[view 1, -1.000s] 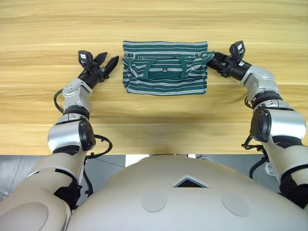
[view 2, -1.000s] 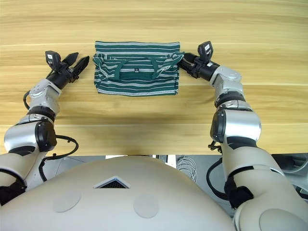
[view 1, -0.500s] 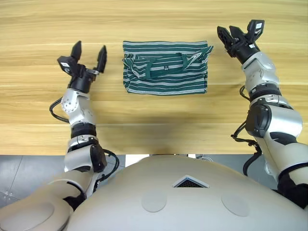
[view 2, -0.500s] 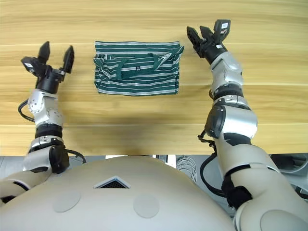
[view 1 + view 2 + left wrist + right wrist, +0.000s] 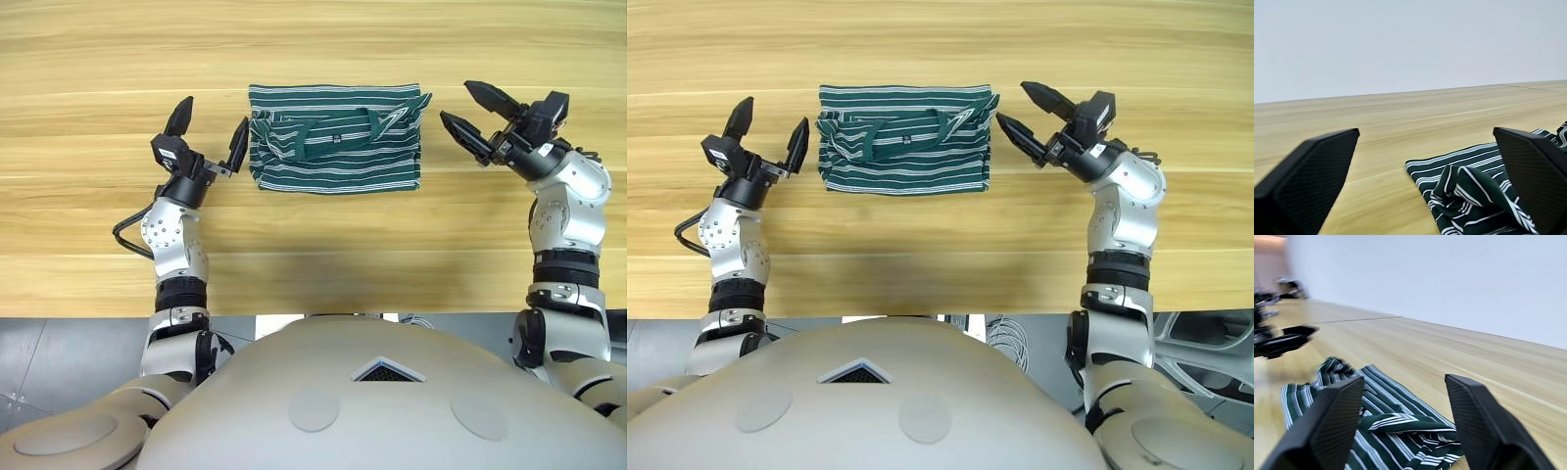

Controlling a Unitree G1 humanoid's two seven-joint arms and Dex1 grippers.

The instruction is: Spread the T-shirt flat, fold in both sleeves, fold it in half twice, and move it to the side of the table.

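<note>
T-shirt [image 5: 335,137] lies folded in a rough rectangle on the desk [image 5: 313,245], collar side up, top layer rumpled. L gripper [image 5: 216,111] sits just beside the T-shirt's left edge, jaws spread wide, holding nothing. R gripper [image 5: 455,101] is near the T-shirt's right edge, not touching, also released.

No lettering, number or sign can be read. Any print on the T-shirt [image 5: 335,168] at its collar is too small to make out.
</note>
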